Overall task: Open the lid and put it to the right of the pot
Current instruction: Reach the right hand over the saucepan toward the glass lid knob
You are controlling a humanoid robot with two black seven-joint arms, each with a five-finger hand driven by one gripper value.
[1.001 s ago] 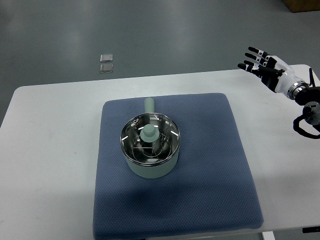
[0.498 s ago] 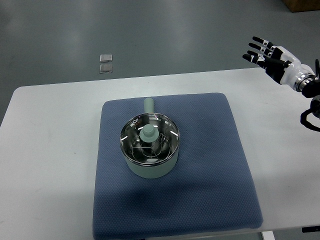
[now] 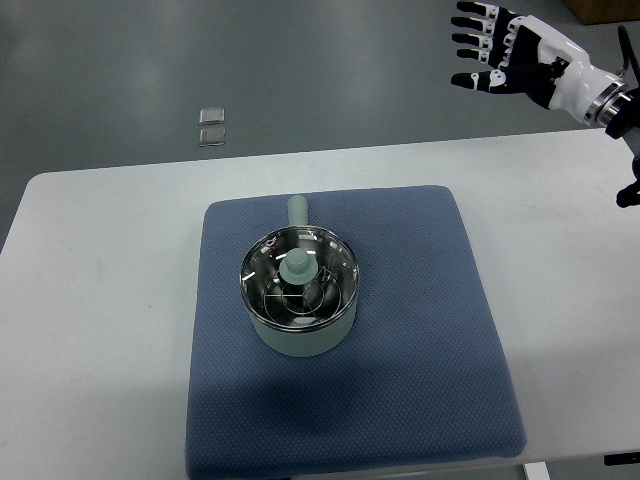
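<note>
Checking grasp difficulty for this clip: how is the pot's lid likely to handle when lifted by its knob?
The lid looks like rigid glass in a metal rim, so probably stiff, somewhat heavy and breakable if dropped. Its green knob is small and smooth-looking, so a grip may slip. The right robot hand is open, far from it.

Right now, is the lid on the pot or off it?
On. The glass lid sits flat in the rim of the green pot, knob up; the right hand is far away, fingers spread.
</note>
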